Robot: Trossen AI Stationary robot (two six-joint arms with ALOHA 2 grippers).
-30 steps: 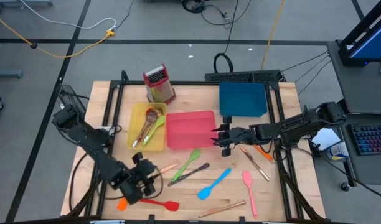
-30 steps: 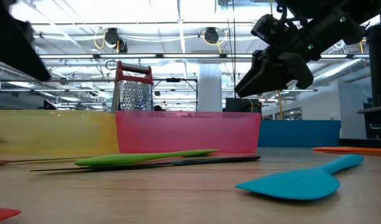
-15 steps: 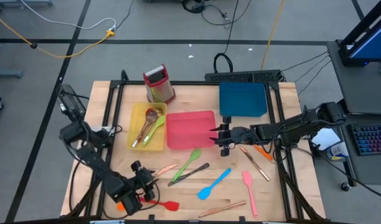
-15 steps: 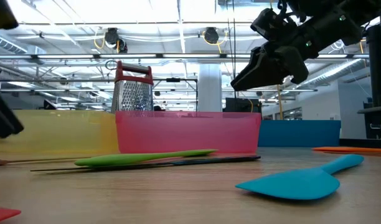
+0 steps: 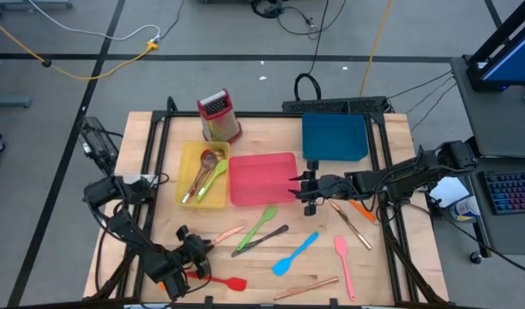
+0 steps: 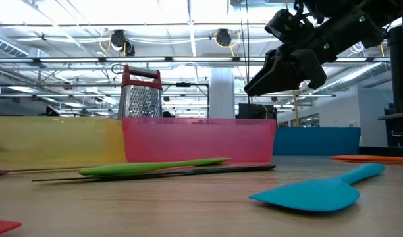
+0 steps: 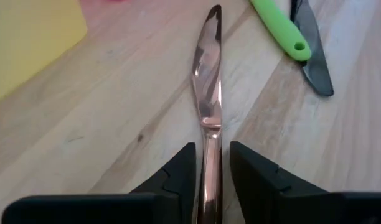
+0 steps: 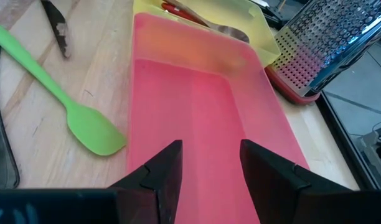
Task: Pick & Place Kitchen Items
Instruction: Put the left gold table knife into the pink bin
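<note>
Down at the near-left corner of my table (image 5: 151,129), the left gripper (image 5: 197,250) sits low with its fingers (image 7: 181,171) either side of the copper knife (image 7: 208,99); I cannot tell whether they are pinching the handle yet. Just right of it lie the green spatula (image 5: 261,223) and a dark utensil (image 5: 264,239), then the blue spatula (image 5: 294,253). Farther back, the yellow tray (image 5: 190,160) holds a couple of utensils, with the pink tray (image 5: 261,178) beside it. My right gripper (image 5: 300,192) hangs over the pink tray's right edge, fingers (image 8: 169,171) apart, nothing between them. The pink spatula (image 5: 342,262) lies near right.
</note>
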